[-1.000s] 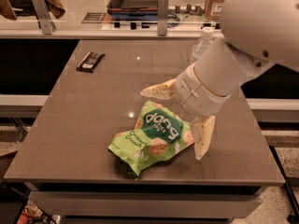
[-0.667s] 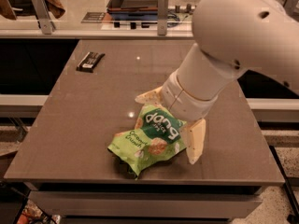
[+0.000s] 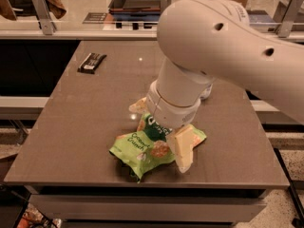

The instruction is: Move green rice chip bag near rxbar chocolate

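Note:
The green rice chip bag (image 3: 142, 148) lies crumpled on the brown table (image 3: 85, 122), near its front edge at the middle. My gripper (image 3: 160, 127) is down over the bag, open. One cream finger (image 3: 183, 148) stands at the bag's right front side and the other finger (image 3: 137, 106) at its left back side, so the bag's top part lies between them. The large white arm hides the back of the bag. The rxbar chocolate (image 3: 91, 62) is a small flat black bar at the table's far left, well apart from the bag.
A bit of a clear bottle (image 3: 206, 93) shows behind the arm at the table's right. A counter with a glass rail (image 3: 95, 27) runs along the back. The table's front edge is close below the bag.
The arm has swung left and lower over the bag, and the fingers now straddle it more closely. The bag and the black bar have not moved.

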Available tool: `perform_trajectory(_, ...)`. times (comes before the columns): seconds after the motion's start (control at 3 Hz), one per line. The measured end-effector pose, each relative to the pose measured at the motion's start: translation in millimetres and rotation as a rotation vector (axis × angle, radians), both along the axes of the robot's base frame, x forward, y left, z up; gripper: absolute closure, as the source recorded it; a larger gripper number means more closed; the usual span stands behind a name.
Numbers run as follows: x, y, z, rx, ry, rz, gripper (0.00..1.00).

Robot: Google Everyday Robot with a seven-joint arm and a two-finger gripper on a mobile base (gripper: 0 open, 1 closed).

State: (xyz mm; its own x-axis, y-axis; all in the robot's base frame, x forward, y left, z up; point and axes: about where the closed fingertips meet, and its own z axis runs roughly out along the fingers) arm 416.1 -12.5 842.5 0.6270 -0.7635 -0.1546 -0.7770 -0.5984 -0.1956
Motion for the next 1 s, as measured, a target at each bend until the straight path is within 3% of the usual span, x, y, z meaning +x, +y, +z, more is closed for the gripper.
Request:
perform_trajectory(0.67, -22.4, 10.2, -12.9, 0.086, 0.052, -0.085, 0.40)
perform_trajectory(1.0, -23.7, 11.3, -12.2, 0.091, 0.052, -0.087, 0.64)
